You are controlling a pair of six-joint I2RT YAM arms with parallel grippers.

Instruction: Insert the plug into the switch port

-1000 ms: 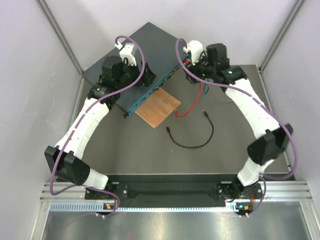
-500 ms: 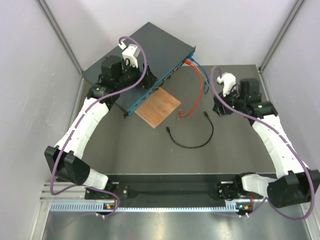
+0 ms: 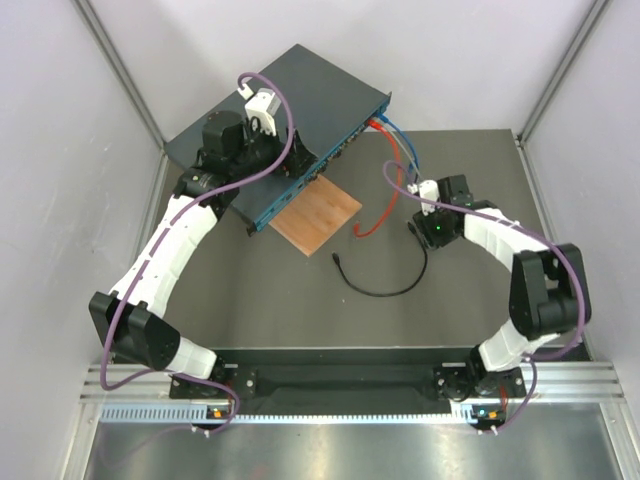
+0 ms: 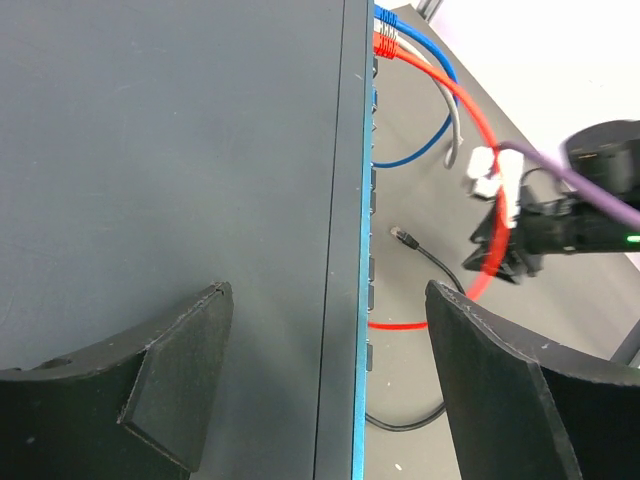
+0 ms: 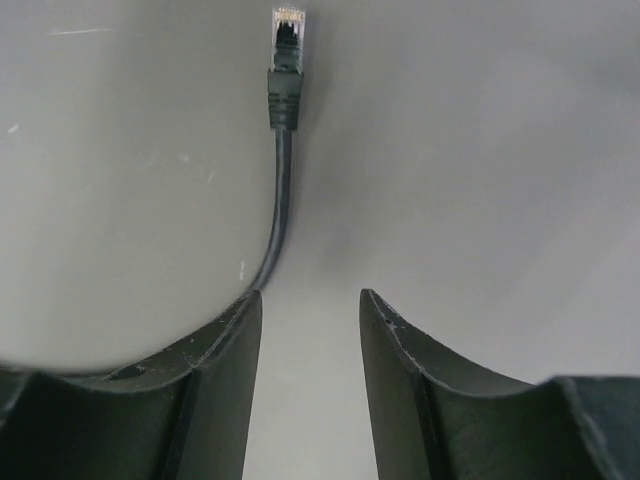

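The grey bench (image 3: pixel 250 300) carried the dark switch (image 3: pixel 290 100) at its far left. The switch's teal front edge faced a brown wooden board (image 3: pixel 318 215) just beside it, and a red cable (image 3: pixel 395 195) and a blue cable (image 3: pixel 405 150) sat in its end sockets. The left hand (image 4: pixel 328 300) hung spread wide across that front edge. The right hand (image 5: pixel 310 305), fingers parted around nothing, was low over the bench. The black cable (image 3: pixel 385 292) ran past one finger, and its plug (image 5: pixel 287 35) lay unplugged just ahead.

No text, label, brand or number can be read in any view. Switch (image 3: pixel 300 90) top: plain dark grey. Teal front edge (image 4: pixel 361 300): possibly print beside the sockets, but too oblique and blurred to tell. Plug (image 5: pixel 286 60), wooden board (image 3: pixel 316 216): nothing legible.
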